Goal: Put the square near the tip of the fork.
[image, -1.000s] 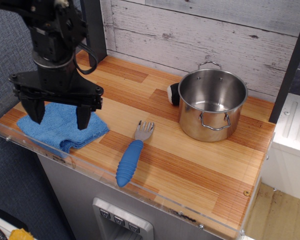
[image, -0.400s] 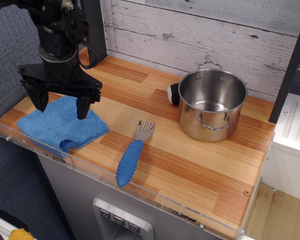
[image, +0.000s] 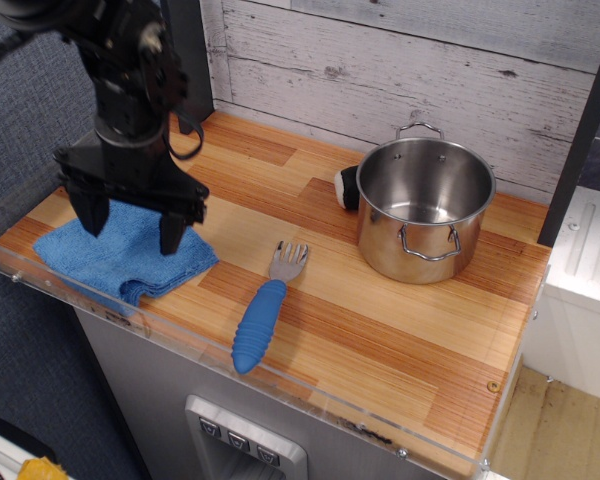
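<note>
Wooden counter (image: 380,330) carries a steel pot (image: 425,208) at right. The gripper (image: 132,222) hangs spread and empty over the cloth (image: 120,255) at the left edge; soft, light, best pinched at a fold. The fork (image: 265,307) lies just right.

We see a black arm with a black gripper (image: 132,215): two thick dark fingers (image: 172,228) under a wide bar, and a looping black cable (image: 187,133).
</note>
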